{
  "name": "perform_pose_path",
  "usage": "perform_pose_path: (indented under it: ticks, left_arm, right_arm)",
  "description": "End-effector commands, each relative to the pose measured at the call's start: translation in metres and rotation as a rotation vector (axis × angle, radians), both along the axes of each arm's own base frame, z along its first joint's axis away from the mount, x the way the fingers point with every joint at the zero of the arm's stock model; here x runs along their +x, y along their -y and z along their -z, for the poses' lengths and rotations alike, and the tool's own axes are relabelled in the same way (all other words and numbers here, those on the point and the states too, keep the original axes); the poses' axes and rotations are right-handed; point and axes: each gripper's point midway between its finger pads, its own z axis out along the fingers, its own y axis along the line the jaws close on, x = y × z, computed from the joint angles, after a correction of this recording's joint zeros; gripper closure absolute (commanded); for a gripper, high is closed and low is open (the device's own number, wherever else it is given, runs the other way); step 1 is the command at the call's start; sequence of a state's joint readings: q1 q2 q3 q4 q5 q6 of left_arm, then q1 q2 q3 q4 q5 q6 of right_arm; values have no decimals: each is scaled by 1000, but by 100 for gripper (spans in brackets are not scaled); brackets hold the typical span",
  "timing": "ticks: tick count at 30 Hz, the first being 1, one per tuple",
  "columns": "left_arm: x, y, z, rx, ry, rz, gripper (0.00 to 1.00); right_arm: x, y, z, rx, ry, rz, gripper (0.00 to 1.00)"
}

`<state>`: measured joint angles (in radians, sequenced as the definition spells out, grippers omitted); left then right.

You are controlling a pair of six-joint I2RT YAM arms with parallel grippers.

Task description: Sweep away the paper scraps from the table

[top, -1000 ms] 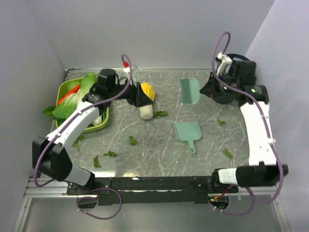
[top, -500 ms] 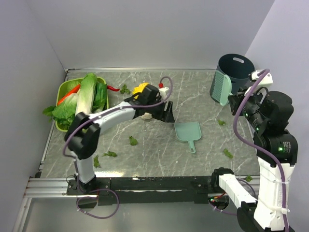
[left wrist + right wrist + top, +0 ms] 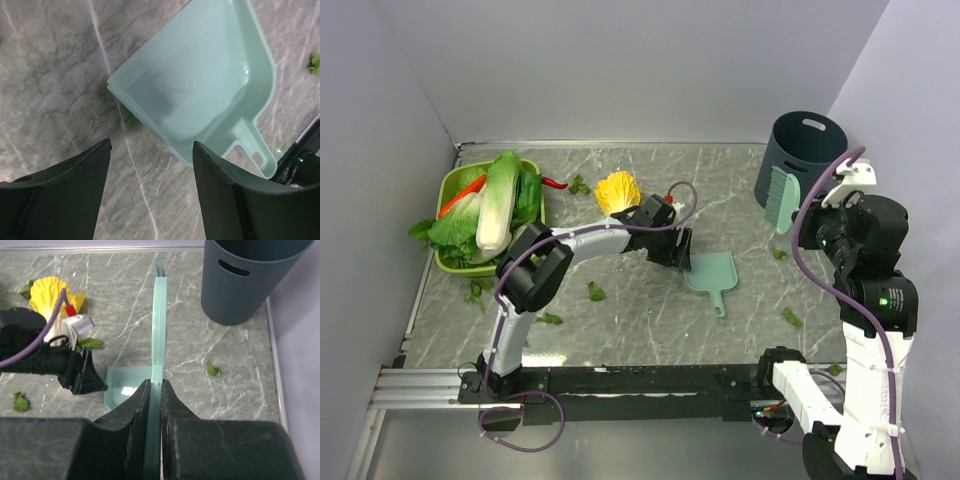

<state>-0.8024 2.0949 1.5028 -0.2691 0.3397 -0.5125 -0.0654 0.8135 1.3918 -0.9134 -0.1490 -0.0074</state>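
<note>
Small dark-green paper scraps lie scattered on the marble table point(image 3: 620, 320): one point(image 3: 595, 291) mid-left, another point(image 3: 549, 319) nearer the front, and two on the right point(image 3: 791, 317) point(image 3: 778, 253). My left gripper point(image 3: 677, 250) point(image 3: 150, 150) hovers open just left of the teal dustpan point(image 3: 710, 272) point(image 3: 200, 90), with the pan's edge and bare table between its fingers. My right gripper point(image 3: 807, 232) point(image 3: 155, 386) is shut on the handle of a teal brush point(image 3: 781, 198) point(image 3: 159, 325), held up beside the bin. A scrap point(image 3: 214, 370) lies below the brush.
A dark grey bin point(image 3: 806, 148) point(image 3: 245, 280) stands at the back right. A green basket point(image 3: 448, 186) of cabbages sits at the back left, with a yellow-topped cabbage half point(image 3: 618, 190) behind the left arm. Walls close in on three sides.
My left gripper has moved right from the cabbage half to the dustpan's left edge. My right arm has carried the brush right, from the table's middle to beside the bin.
</note>
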Motion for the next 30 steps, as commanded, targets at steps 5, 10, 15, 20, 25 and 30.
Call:
perform_pose_path:
  ticks: [5, 10, 15, 20, 25, 30]
  left_arm:
    - [7, 13, -5, -17, 21, -31, 30]
    - [4, 11, -3, -10, 19, -26, 31]
    - [1, 11, -3, -14, 13, -21, 32]
    - [-5, 13, 0, 10, 16, -11, 37]
    - [-13, 13, 5, 19, 0, 13, 50]
    - [-14, 9, 10, 41, 4, 18, 65]
  right_arm:
    - [-36, 34, 28, -205, -130, 82, 100]
    - [-76, 57, 89, -343, -334, 132, 100]
    - [-116, 76, 133, -425, -558, 189, 100]
    - [-136, 87, 158, -493, -682, 201, 100]
    - [-150, 99, 164, -574, -779, 205, 100]
    - [-155, 110, 173, -662, -814, 190, 100]
